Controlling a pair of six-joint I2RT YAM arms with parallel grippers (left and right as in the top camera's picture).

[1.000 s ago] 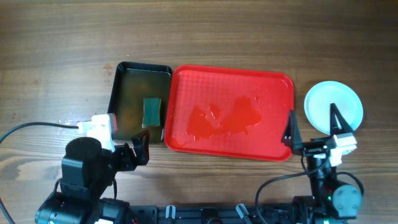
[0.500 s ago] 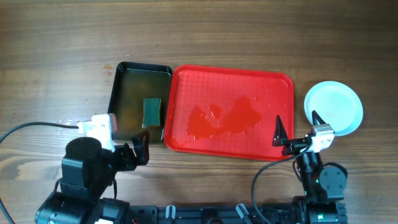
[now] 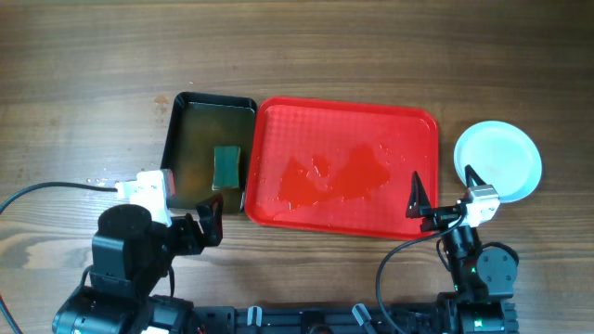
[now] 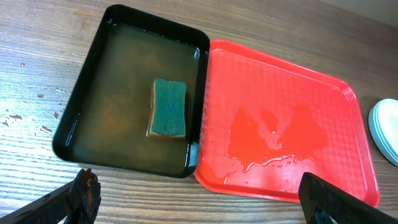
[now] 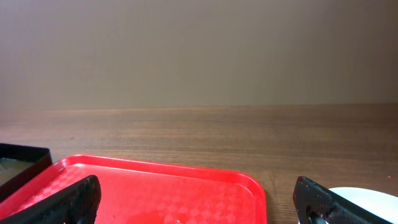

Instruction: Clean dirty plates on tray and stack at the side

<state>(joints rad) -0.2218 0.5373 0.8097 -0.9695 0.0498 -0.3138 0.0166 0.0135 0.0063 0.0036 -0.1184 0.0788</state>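
Observation:
The red tray [image 3: 278,125] lies mid-table with a wet film on it and no plates; it also shows in the left wrist view [image 4: 336,102] and the right wrist view [image 5: 155,177]. The pale blue-white plates [image 3: 506,153] sit stacked on the wood right of the tray, seen edge-on in the left wrist view [image 4: 384,127] and at the corner of the right wrist view [image 5: 373,202]. My left gripper [image 3: 195,232] is open and empty at the table's front left. My right gripper [image 3: 445,197] is open and empty at the front between tray and plates.
A black tray [image 3: 186,121] of brownish water with a green sponge [image 3: 225,167] stands left of the red tray; both show in the left wrist view, tray [image 4: 93,93] and sponge [image 4: 168,107]. A cable [image 3: 56,188] runs along the front left.
My right arm came down, then held still. The left arm has not moved.

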